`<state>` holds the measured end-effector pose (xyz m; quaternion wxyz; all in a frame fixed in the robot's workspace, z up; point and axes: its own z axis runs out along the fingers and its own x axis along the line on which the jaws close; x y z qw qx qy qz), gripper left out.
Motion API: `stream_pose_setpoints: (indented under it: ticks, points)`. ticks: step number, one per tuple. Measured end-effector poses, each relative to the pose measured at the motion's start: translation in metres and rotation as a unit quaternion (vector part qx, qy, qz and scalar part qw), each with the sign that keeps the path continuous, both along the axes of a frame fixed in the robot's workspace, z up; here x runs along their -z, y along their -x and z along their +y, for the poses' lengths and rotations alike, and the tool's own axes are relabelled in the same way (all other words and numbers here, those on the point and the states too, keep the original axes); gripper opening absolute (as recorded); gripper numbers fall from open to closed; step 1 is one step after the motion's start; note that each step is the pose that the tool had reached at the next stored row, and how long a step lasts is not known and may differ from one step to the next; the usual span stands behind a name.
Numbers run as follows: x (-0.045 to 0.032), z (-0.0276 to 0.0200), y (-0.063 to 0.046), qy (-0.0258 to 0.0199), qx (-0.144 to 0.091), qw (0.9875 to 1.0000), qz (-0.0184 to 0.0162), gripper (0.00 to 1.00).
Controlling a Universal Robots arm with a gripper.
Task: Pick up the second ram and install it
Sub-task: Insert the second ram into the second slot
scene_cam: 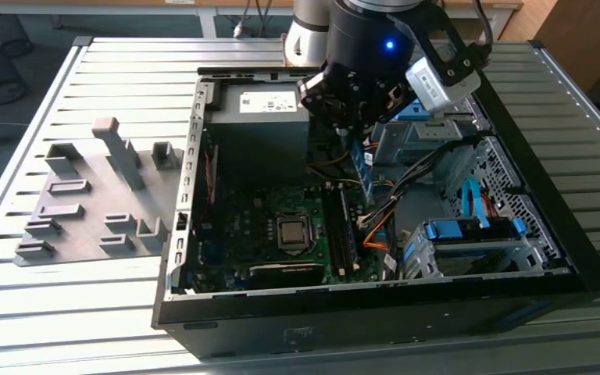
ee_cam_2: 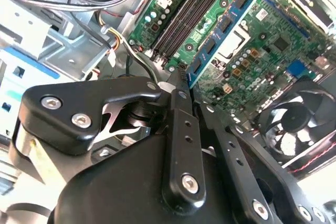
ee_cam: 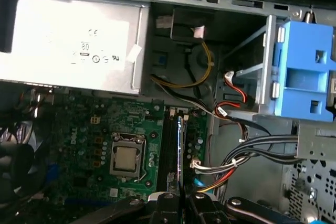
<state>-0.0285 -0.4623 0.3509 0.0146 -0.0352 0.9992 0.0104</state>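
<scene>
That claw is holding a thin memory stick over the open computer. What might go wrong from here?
1. The claw grips the second ram by one end only, so the stick might tilt or slip in the grip.
2. The memory slots are narrow; a stick slightly off line may jam against a slot edge rather than seat.
3. Loose cables run close beside the slots and might snag.

From the exterior view we look down steeply on the open computer case (scene_cam: 550, 266); both wrist views sit close above its motherboard (ee_cam: 89, 129).
</scene>
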Motion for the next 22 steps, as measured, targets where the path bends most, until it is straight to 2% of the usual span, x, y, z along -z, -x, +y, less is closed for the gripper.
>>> stream_pose_setpoints:
  ticks: [5, 20, 22]
  points:
    - [0.0029, 0.0001, 0.0000, 0.0000, 0.035, 0.9994, 0.0000, 0.14]
    - [0.0031, 0.0001, 0.0001, -0.0001, 0.035, 0.9994, 0.0000, 0.14]
    - [0.0044, 0.0001, 0.0004, -0.0003, 0.028, 0.9996, -0.0001, 0.14]
